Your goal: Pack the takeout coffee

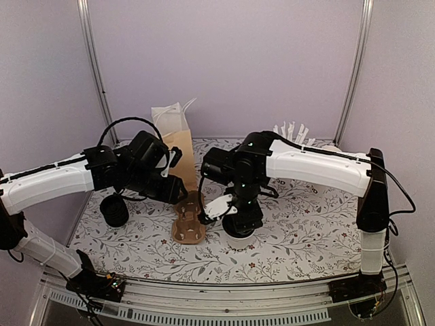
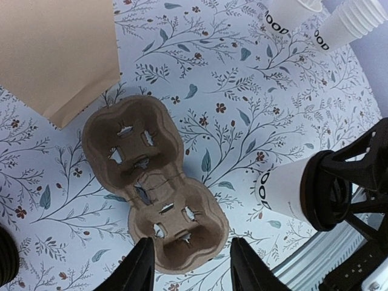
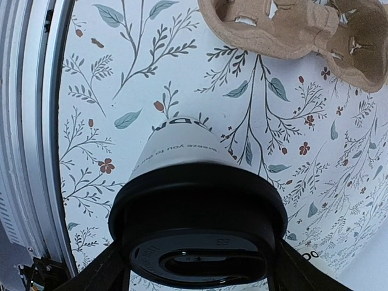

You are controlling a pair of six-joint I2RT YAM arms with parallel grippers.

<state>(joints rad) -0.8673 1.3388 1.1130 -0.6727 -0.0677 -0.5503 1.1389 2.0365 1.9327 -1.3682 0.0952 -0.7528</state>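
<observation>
A takeout coffee (image 3: 182,142), a white cup with a black lid, stands in the middle of the table (image 1: 239,234). My right gripper (image 3: 197,267) is shut on it, one finger on each side of the lid; it also shows in the top view (image 1: 239,219). The same cup shows in the left wrist view (image 2: 282,189). A brown moulded cup carrier (image 2: 151,182) lies flat just left of it (image 1: 189,221). My left gripper (image 2: 193,267) is open and empty above the carrier's near end (image 1: 178,192). A stack of black lids (image 1: 114,210) stands at the left. The brown paper bag (image 1: 178,151) stands upright behind the carrier.
Stacks of lidless white cups (image 2: 351,21) lie at the far right. A white cup of straws (image 1: 292,132) stands at the back right. The metal table rail (image 3: 36,139) runs close beside the held cup.
</observation>
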